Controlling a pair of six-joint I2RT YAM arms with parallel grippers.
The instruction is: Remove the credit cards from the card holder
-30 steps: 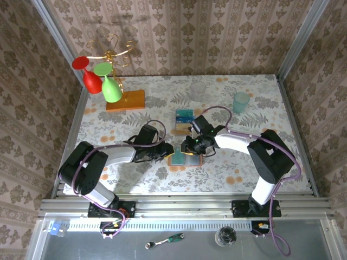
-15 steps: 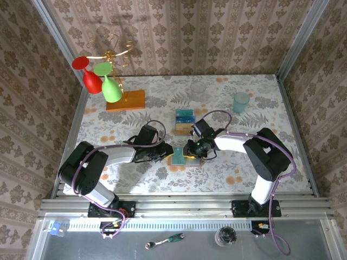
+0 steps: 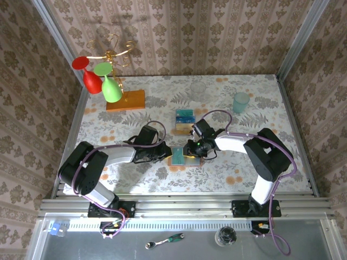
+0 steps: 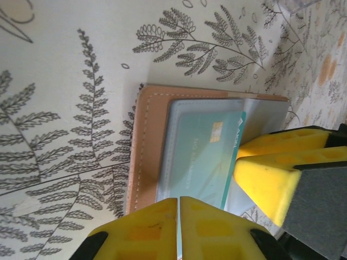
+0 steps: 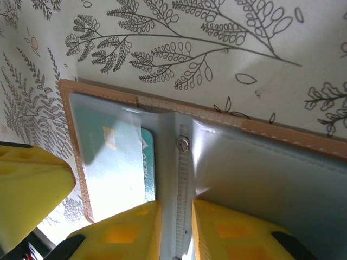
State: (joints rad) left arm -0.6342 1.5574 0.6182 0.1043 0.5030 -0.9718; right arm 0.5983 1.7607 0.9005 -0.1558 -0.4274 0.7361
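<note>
**A:** While the card holder (image 3: 179, 157) lies open on the table (image 3: 233, 168), a little toward six o'clock from its centre, what has each arm got?

**B:** Seen from above, the left gripper (image 4: 178, 227) is at the holder's nine o'clock. Its yellow fingers are nearly shut by the holder's outer edge, near a teal card (image 4: 200, 157) that sits in the grey-blue pocket. The right gripper (image 5: 176, 233), at about two o'clock, is nipped narrowly onto the holder's centre fold, pinning it down.

**A:** How should the pull go?

**B:** I'd judge flat and slow, along the card's own plane, because any upward tilt would likely bend the card or lift the leather. In the left wrist view the card's corner pokes past the clear window toward three o'clock. I cannot tell for certain which way the pocket mouth faces, so ease off if the card binds. The right arm should hold firm so the holder does not slide along with it.

**A:** And where should it go afterwards?

**B:** A small stack of cards (image 3: 185, 119) lies near the holder's twelve o'clock, which looks like the natural place to set it.
</note>
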